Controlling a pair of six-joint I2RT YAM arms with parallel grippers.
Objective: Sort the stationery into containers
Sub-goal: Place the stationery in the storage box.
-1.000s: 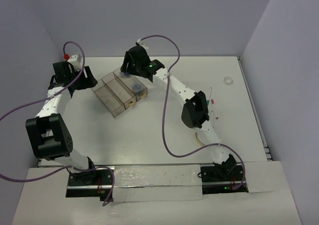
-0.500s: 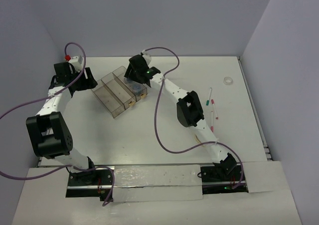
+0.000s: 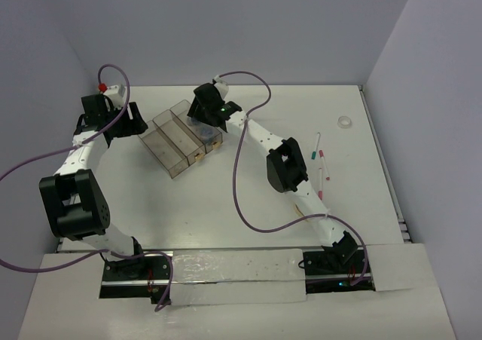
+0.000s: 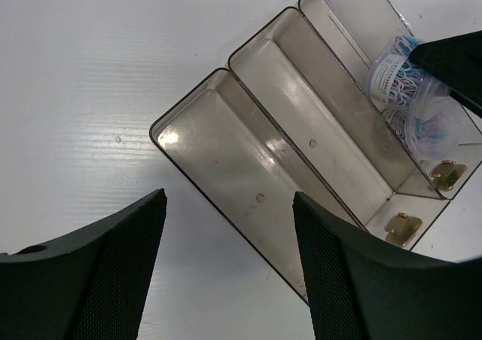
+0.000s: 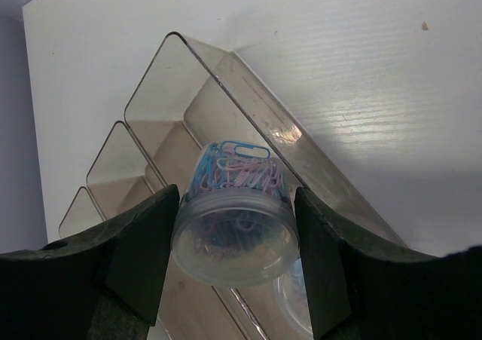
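Observation:
Three joined clear bins stand at the back left of the table; they also show in the left wrist view and in the right wrist view. My right gripper is shut on a clear round tub of blue and pink paper clips, held in the rightmost bin. A second clear tub lies in that bin beside it. My left gripper is open and empty, just left of the bins. The other two bins hold nothing.
Thin white pens lie at the right: one with a green tip and two with red tips. A small clear ring lies at the far right. Tan tabs sit at the bins' near end.

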